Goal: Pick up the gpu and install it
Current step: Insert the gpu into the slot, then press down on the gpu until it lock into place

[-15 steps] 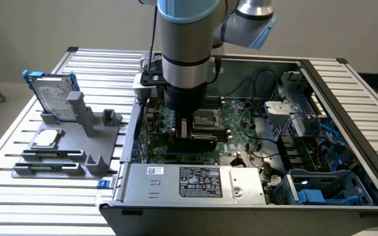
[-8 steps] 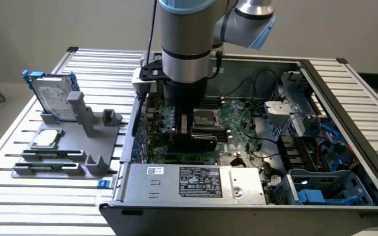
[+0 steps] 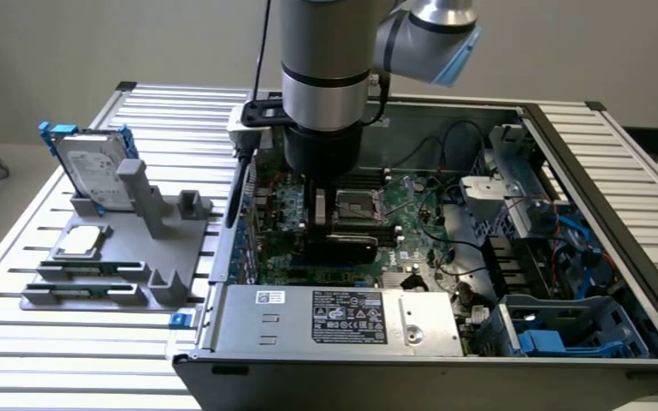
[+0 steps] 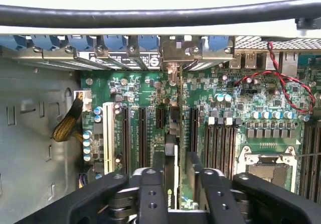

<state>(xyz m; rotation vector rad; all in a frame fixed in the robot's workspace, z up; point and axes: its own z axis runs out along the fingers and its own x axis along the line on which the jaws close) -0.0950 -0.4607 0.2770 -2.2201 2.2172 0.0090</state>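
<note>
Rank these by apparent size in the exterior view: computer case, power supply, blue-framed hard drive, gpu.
1. computer case
2. power supply
3. hard drive
4. gpu: looks smallest, but the arm hides part of it, so its place below the hard drive is unsure.

"NVIDIA" on the gpu; unreadable print on the power supply and hard drive labels.
</note>
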